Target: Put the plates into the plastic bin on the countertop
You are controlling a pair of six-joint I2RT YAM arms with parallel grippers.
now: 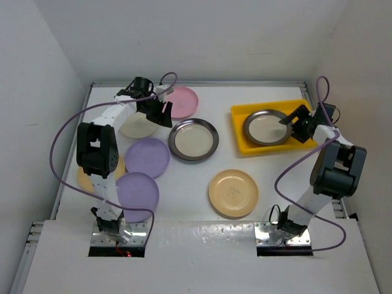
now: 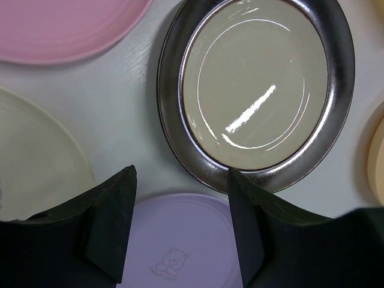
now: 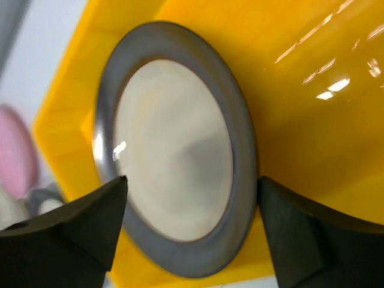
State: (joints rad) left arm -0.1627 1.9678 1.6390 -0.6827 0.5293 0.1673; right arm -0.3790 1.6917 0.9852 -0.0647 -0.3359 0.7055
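Nearest the arm bases, a tan-yellow plate (image 1: 233, 193) and a lilac plate (image 1: 136, 196) lie on the white table (image 1: 275, 177). A little farther in, the left hand (image 2: 180, 174) hovers with its fingers apart and nothing between them, above the near rim of the loose steel plate (image 1: 193, 140). A second lilac plate (image 2: 180, 240) sits just beside that rim. If the fingers come down there, one could land on the lilac plate, or skid off the low steel rim on the glossy table and shove both. Farther right, the right hand (image 3: 192, 180) stands open over the binned steel plate (image 3: 174, 156), which lies in the yellow bin (image 3: 312, 132) — nothing grips it. A careless retreat could hook its rim and drag it. At the back wait the cream plate (image 1: 138, 125) and pink plate (image 1: 182, 101) — in so small a bin, later plates may slide off the stack.
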